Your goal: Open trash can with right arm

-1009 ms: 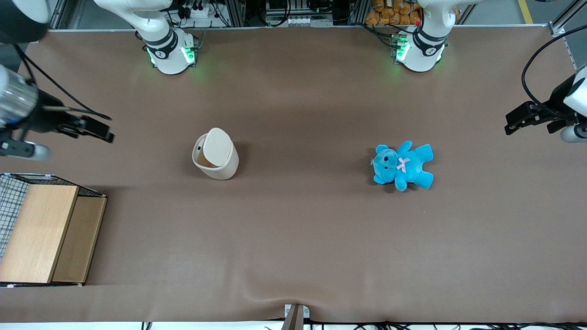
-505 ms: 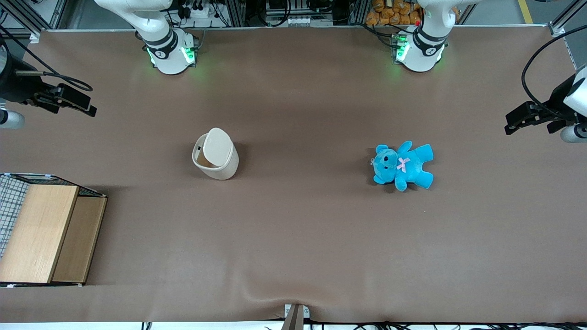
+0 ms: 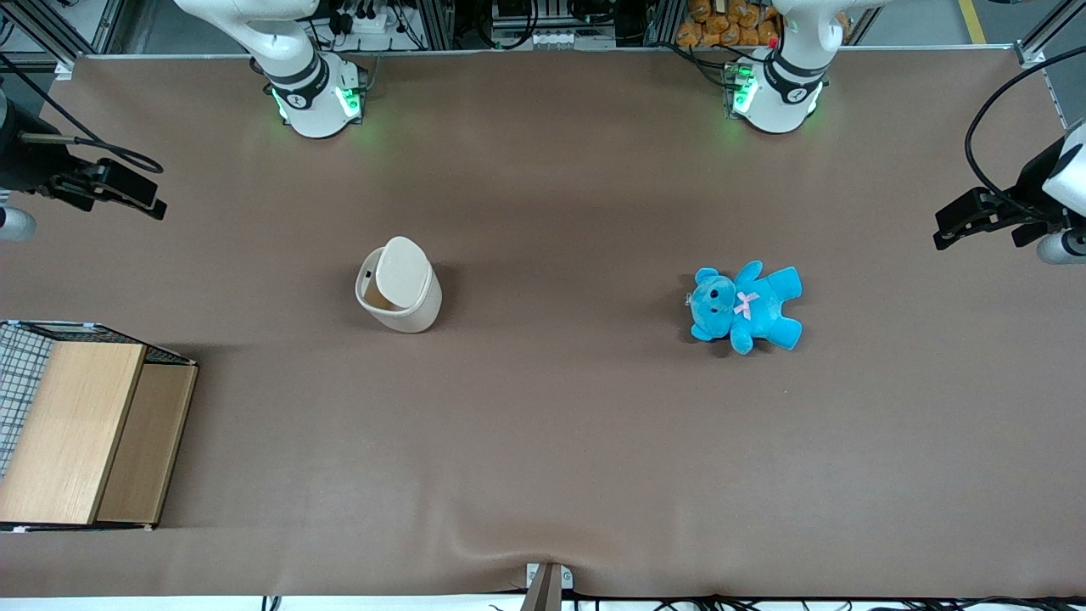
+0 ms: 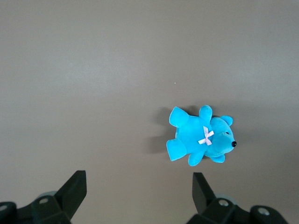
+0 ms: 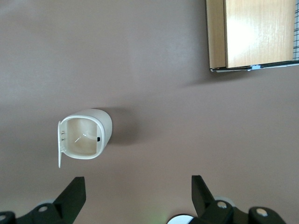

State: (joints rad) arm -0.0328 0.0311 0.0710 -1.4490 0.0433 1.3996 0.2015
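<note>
Distance marks the black two-finger gripper [image 3: 146, 197] of the white jointed right arm: it hangs above the working arm's end of the table, well apart from everything. Its jaws stand wide apart with nothing between them, most likely because no grasp is needed now.

Nearer the front camera, at that same end, sits a light wooden box with wire mesh [image 3: 85, 428], apart from the job.

Toward the middle of the brown table [image 3: 543, 441] stands the small cream-white plastic trash can [image 3: 405, 307], upright. Its flat hinged lid [image 3: 402, 271] is swung up on one edge. In the right wrist view the hollow inside [image 5: 83, 136] shows bare, so the opening looks done.

Toward the parked arm's end lies a bright blue plush teddy with a pink bow [image 3: 747, 304], on its back, well apart from the can and presumably a bystander.

Counted: one gripper at work, one box, one trash can, one teddy.
</note>
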